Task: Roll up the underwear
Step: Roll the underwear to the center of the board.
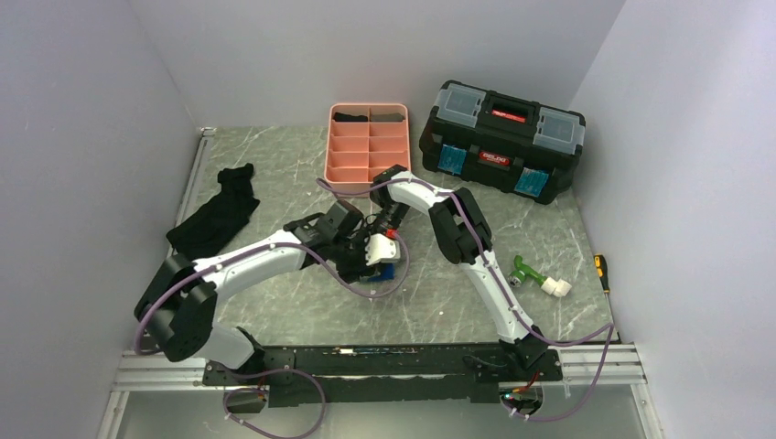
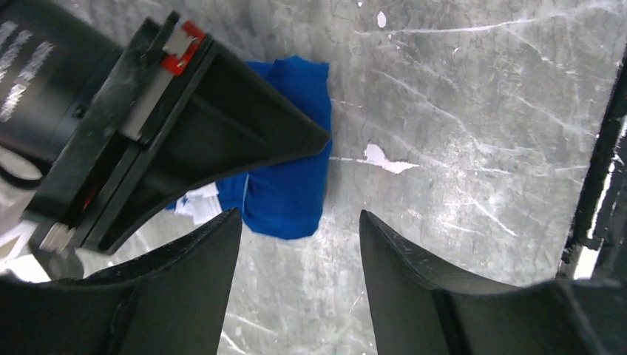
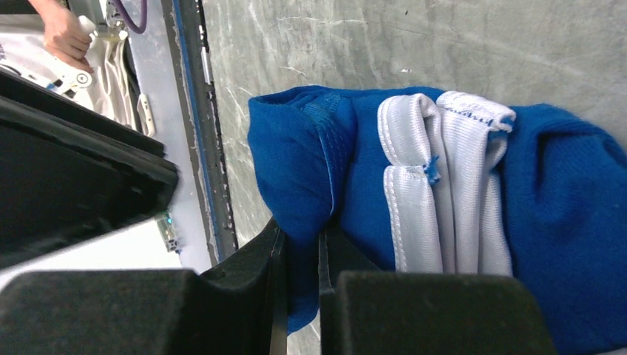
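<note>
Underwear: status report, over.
Right hand shut on underwear edge. Left hand open, empty, just short of it. Bundle lies folded on table. Only the hands crowd it.

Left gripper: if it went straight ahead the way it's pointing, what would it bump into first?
Probably the small bright-blue fabric underwear, bunched on the grey marbled table. It lies right in front of the open left gripper, though how far is hard to tell.

Both arms reach to frame centre: left gripper (image 1: 359,260) and right gripper (image 1: 384,260) crowd over the underwear (image 1: 388,273), which shows only as a blue scrap. On the table (image 1: 293,165): pink tray (image 1: 331,151) upper centre, black toolbox (image 1: 501,142) upper right, black cloth (image 1: 218,215) left, green-and-white tool (image 1: 538,277) lower right.
</note>
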Controlling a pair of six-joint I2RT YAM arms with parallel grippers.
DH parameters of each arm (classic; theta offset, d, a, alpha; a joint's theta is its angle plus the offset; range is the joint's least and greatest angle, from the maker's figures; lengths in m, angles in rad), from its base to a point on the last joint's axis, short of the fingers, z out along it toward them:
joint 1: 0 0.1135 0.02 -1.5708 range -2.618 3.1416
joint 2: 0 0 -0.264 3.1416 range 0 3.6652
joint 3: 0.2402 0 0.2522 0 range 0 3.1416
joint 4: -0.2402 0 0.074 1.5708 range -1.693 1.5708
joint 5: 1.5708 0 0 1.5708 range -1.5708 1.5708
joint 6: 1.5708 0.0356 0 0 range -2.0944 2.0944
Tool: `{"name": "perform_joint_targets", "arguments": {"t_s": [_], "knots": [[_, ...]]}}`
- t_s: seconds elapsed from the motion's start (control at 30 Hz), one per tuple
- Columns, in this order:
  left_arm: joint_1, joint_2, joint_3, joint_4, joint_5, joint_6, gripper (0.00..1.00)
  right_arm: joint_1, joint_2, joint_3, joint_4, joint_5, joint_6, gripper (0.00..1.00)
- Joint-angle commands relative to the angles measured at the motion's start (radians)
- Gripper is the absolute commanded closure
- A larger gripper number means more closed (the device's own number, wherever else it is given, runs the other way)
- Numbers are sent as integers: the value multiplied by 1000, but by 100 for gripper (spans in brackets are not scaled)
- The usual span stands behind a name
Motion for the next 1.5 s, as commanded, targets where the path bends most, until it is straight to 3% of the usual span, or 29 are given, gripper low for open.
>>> {"name": "perform_joint_targets", "arguments": {"t_s": [0.0,0.43,0.7,1.13,1.2,1.27,1.37,1.47], "knots": [[-42,67,38,74,-57,32,35,9,69,4,34,88,-67,100],[-79,196,17,157,-166,45,35,9,76,3,35,97,-62,100],[-103,246,27,136,-173,53,45,9,77,8,36,98,-59,100],[-122,326,61,32,-182,74,81,9,69,10,41,104,-47,97],[-122,336,69,14,-181,73,92,8,68,10,40,103,-45,96],[-122,343,68,2,-185,70,100,8,62,9,44,108,-40,92],[-122,336,46,5,-192,69,100,3,42,-5,58,112,-24,83],[-122,323,11,20,-209,68,100,-9,4,-30,81,109,-2,66]]}}
